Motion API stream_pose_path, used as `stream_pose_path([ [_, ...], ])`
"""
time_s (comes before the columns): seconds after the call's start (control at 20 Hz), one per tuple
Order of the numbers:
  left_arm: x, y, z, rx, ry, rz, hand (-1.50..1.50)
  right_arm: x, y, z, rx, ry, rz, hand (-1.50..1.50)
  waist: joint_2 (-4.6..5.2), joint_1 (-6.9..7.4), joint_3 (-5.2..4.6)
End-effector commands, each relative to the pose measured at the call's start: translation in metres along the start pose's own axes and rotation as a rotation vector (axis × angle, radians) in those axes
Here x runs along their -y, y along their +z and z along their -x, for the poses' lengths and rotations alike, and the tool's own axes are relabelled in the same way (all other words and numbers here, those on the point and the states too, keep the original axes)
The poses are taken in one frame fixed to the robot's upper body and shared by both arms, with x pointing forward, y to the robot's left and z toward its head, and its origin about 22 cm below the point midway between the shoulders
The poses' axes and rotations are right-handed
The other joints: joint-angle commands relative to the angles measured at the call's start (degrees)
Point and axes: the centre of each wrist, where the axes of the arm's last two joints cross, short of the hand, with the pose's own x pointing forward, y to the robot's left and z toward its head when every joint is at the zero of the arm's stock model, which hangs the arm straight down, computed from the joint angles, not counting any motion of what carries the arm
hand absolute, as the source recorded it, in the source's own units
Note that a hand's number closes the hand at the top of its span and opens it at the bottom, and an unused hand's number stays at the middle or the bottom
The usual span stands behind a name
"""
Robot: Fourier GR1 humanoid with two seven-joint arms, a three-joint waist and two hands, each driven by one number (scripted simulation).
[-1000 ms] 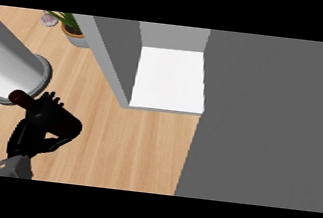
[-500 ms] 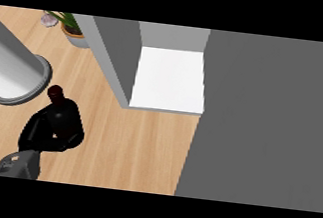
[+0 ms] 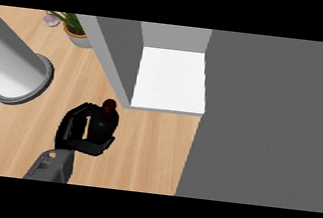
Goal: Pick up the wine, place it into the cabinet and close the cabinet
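The wine bottle is dark with a red top and is held over the wooden counter, just in front of the cabinet's left wall. My left hand comes in from the lower left and has its fingers curled round the bottle, hiding most of the body. The cabinet is open, and its white inner floor shows beyond and to the right of the bottle. A broad dark grey cabinet panel fills the right side of the view. My right hand is not in view.
A large pale grey cylinder with a ringed end lies at the left. A potted plant and a small glass stand at the far left back. Bare wood lies in front of the cabinet opening.
My left hand has moved right, away from the grey cylinder and towards the cabinet's opening, carrying the wine bottle with it. The bottle's red top now shows near the cabinet's left wall.
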Motion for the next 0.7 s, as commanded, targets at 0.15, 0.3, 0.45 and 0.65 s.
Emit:
stream_pose_path([
  [0.15,0.035,0.001,-0.015,0.164,-0.021,0.015,1.5,0.008,0.017,-0.005,-0.006,-0.055,-0.036,-1.5,-0.1,0.56,0.04],
  [0.3,0.044,-0.011,-0.038,0.185,0.006,0.043,1.5,0.008,0.008,-0.014,-0.007,-0.053,-0.048,-1.5,-0.15,0.66,0.01],
  [0.45,0.067,-0.026,-0.064,0.2,0.039,0.114,1.5,0.006,0.015,-0.012,-0.015,-0.033,-0.068,-1.5,-0.36,0.57,0.05],
  [0.65,0.093,-0.03,-0.098,0.174,0.138,0.127,1.5,0.006,0.02,-0.012,-0.016,-0.041,-0.041,-1.5,-0.43,0.42,0.03],
])
